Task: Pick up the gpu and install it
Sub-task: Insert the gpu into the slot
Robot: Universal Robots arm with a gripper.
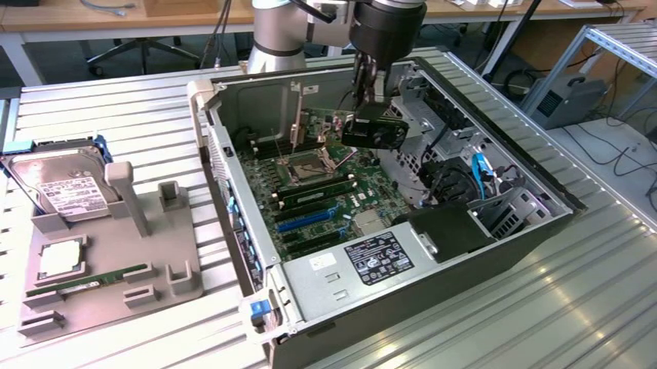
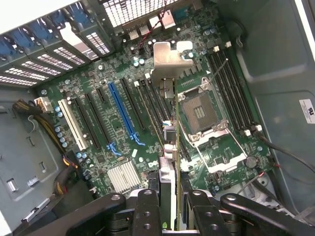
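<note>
My gripper [image 1: 365, 127] hangs inside the open computer case [image 1: 513, 231], above the motherboard's far end. It is shut on the gpu [image 1: 316, 127], a thin card held on edge. In the wrist view the gripper [image 2: 171, 199] clamps the card between both fingers [image 2: 147, 201]. The gpu [image 2: 168, 64] runs away from them, its silver metal bracket at the far end. The card floats over the motherboard [image 2: 123, 137] beside the empty CPU socket [image 2: 202, 110], clear of the slots. The blue expansion slot [image 2: 120, 110] and the white slot [image 2: 74, 125] lie off to one side.
On the exterior view's left, a grey fixture [image 1: 134, 231] holds a hard drive [image 1: 61, 184], a square chip [image 1: 61, 257] and a green RAM stick [image 1: 88, 284]. Cables [image 1: 478, 173], drive bays and the power supply [image 1: 380, 257] crowd the case's near end. Blue slot clips [image 2: 19, 42] line the rear wall.
</note>
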